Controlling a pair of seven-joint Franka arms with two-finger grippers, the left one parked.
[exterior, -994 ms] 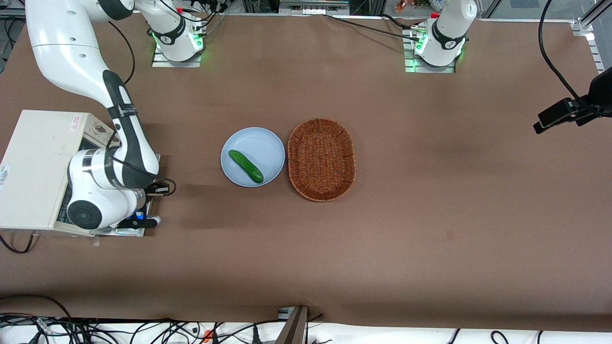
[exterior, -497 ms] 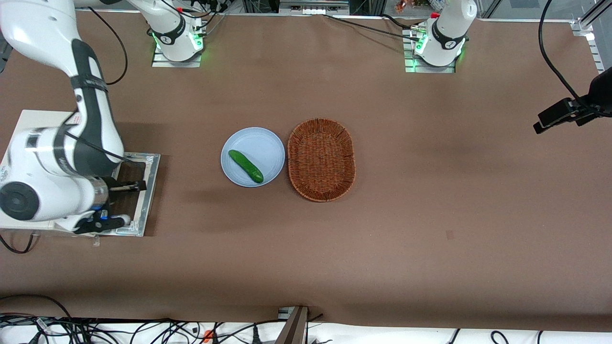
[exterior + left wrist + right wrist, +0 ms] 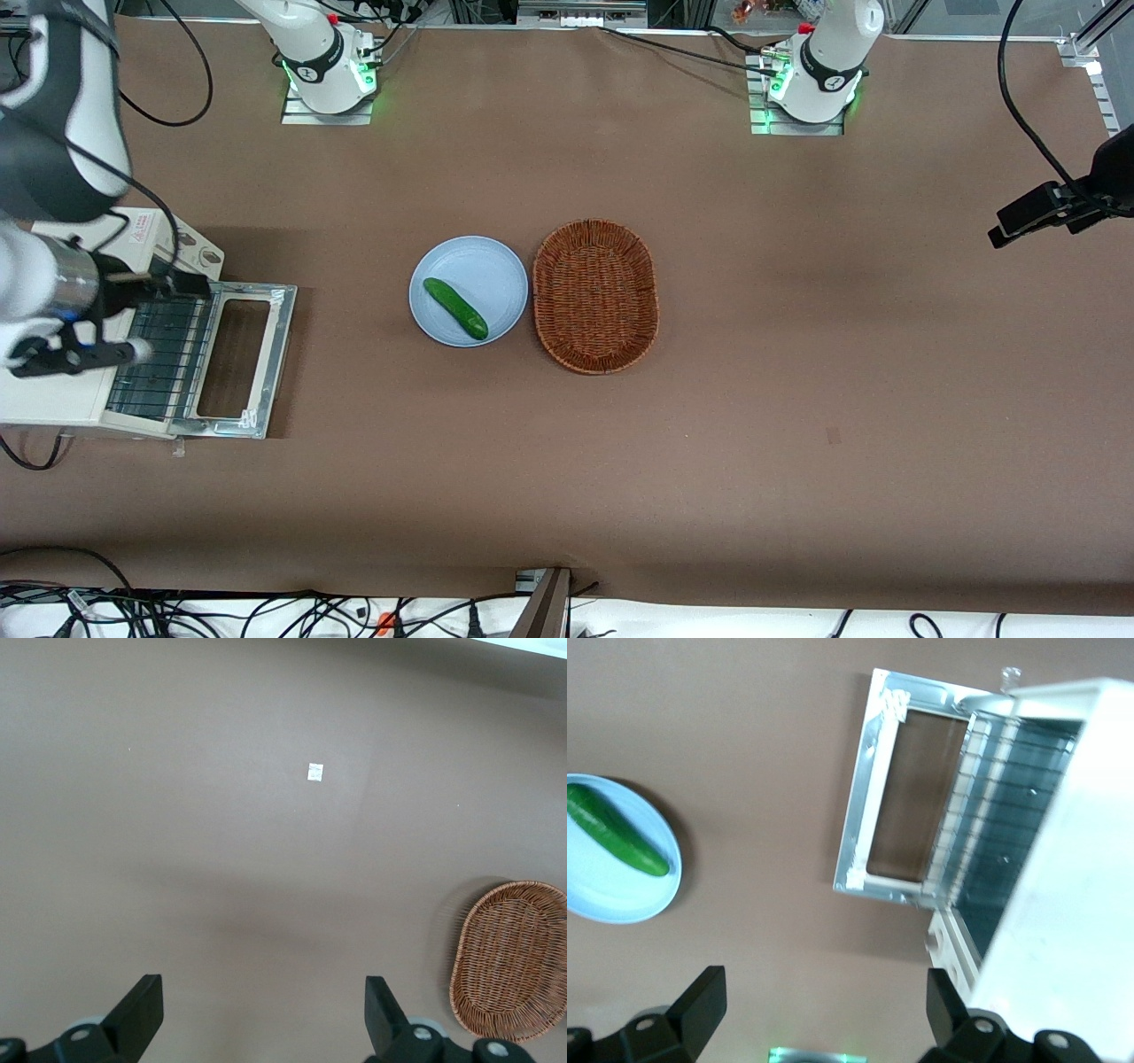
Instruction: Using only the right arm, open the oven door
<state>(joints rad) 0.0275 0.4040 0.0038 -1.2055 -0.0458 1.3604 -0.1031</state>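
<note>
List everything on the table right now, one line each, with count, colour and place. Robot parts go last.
toaster oven: 1, white, at the working arm's end of the table.
oven door: 1, silver frame with dark glass, folded down flat in front of the oven, wire rack visible inside.
plate: 1, light blue, mid-table beside the basket.
cucumber: 1, green, lying on the plate.
basket: 1, brown wicker, oval, beside the plate toward the parked arm's end.
right arm: 1, white with black bands, raised over the oven.
gripper: 1, black, open, above the oven opening, clear of the door.
</note>
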